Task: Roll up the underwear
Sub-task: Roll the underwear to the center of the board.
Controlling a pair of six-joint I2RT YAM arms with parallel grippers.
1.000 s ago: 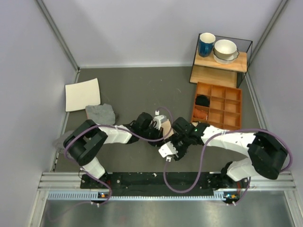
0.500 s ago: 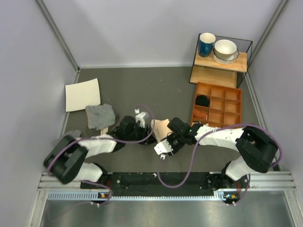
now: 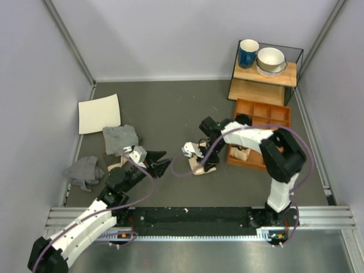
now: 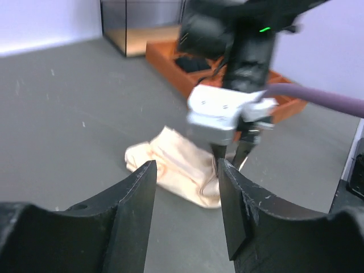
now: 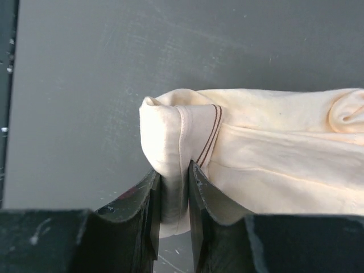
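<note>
Two grippers bracket the cloth. My left gripper (image 3: 157, 165) hangs spread and empty, well left of the wooden tray (image 3: 264, 103), pointing toward it. The underwear (image 4: 170, 165) lies on the table just left of that tray, its long axis crosswise to the left gripper's aim. My right gripper (image 5: 174, 182) pinches one folded end, so the right arm is nearer. I'd judge that rolling runs along that axis.

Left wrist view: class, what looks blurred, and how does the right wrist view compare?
Left wrist view: the right gripper and the arm above it are smeared, the underwear clearer. Right wrist view: the cloth's twin stitch lines are crisp, the fingers pinching it dark.
</note>
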